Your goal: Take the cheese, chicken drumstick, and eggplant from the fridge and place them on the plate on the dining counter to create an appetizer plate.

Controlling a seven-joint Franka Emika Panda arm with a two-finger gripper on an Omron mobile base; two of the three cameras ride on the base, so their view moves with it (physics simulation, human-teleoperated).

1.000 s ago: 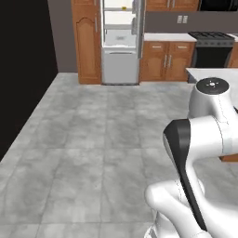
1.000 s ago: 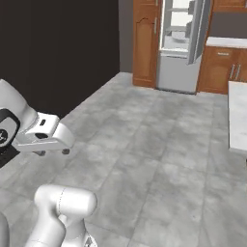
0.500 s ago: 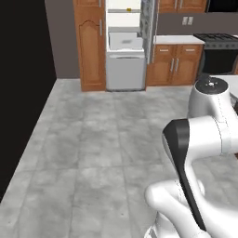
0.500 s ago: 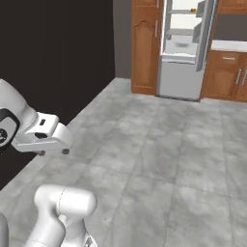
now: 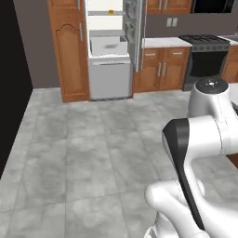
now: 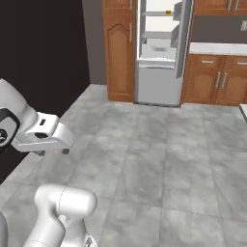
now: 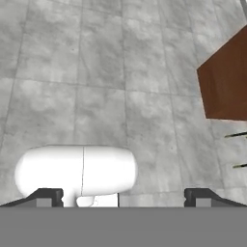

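Three views across one grey-tiled kitchen floor [image 5: 69, 153], with nothing yet gripped. At far left in both base views, a black wall, then a tall brown wooden cupboard [image 5: 67, 46] hard against the fridge [image 5: 109, 74]. Fridge standing open at the back of the room, door [image 5: 135, 28] swung out to its right, pale shelves and a pale drawer [image 5: 109, 45] exposed. On an upper shelf, a small yellow-orange speck [image 5: 111, 11], seen again from the right base camera [image 6: 168, 12]; about right for the cheese in colour but too small to tell, and no other food made out inside. Right of the fridge, brown base cupboards [image 5: 160, 69] under a white wall bench [image 5: 160, 42], then a dark stove [image 5: 204, 51]. Well short of the fridge, on open floor, the white arm [image 5: 200, 139] folded low in the foreground. Gripper [image 6: 53, 152] pointing down over the tiles, empty, its two dark fingertips [image 7: 46, 195] spread wide at the bottom corners of the hand view. At the right of that view, a brown wooden block [image 7: 224, 87], seemingly the base of the dining bench, apart from the gripper.
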